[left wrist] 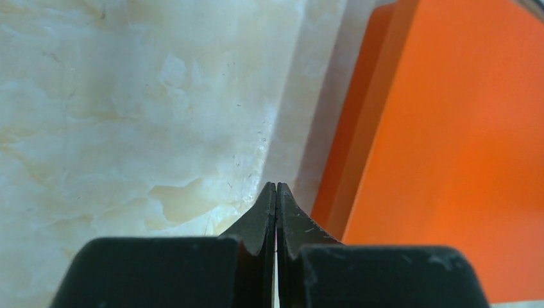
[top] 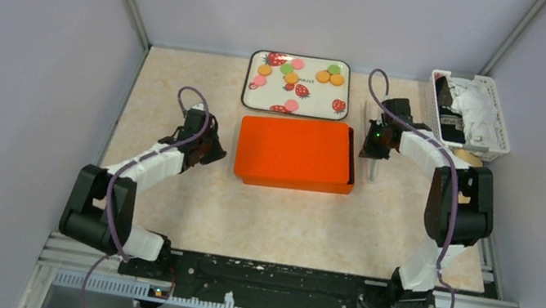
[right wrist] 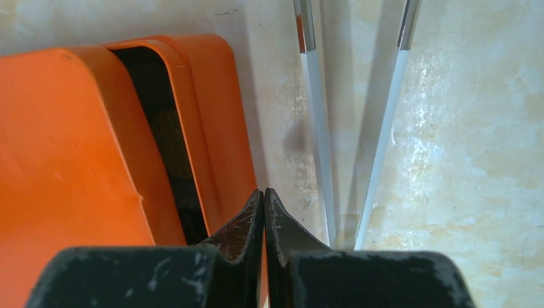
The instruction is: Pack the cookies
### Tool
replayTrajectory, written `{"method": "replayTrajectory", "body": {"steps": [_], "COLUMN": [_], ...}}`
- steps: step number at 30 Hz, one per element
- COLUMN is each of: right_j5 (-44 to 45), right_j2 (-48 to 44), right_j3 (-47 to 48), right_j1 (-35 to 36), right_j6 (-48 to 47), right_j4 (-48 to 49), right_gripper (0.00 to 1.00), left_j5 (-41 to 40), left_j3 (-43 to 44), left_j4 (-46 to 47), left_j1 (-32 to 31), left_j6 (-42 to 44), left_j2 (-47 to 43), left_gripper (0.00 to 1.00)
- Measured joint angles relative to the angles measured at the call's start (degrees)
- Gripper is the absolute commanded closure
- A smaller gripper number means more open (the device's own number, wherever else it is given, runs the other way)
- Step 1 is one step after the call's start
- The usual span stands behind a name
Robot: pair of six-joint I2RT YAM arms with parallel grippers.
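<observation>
Several cookies, small orange, green and pink discs, lie on a white strawberry-print tray at the back. In front of it stands an orange box; its lid is shifted left, showing a dark slot along the right side. My left gripper is shut and empty, low over the table just left of the box; its tips meet. My right gripper is shut and empty at the box's right rim; its tips meet.
Metal tongs lie on the table right of the box, both arms showing in the right wrist view. A white basket holding white cloth or tissue stands at the back right. Grey walls enclose the table.
</observation>
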Motion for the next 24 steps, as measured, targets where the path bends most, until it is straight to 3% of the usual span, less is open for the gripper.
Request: {"method": "replayTrajectory", "body": {"steps": [12, 19, 24], "right_j5": [2.03, 5.35, 7.37], "right_j2": [5.51, 6.56, 7.85], "right_j3": [2.08, 3.98, 6.49], "right_j1": [3.52, 9.11, 13.09], "right_j6": [-0.72, -1.64, -1.46], "right_j4": [-0.79, -1.25, -1.7], "right_gripper": [1.0, 1.0, 1.0], "left_j5": [10.03, 7.82, 3.39], "left_j3": [3.13, 3.58, 1.95], "left_j4": [9.16, 7.52, 5.11], "left_j1": [-0.09, 0.92, 2.27], "left_j6": [-0.2, 1.01, 2.43], "left_j2": [15.85, 14.45, 6.91], "left_gripper": [1.0, 1.0, 1.0]}}
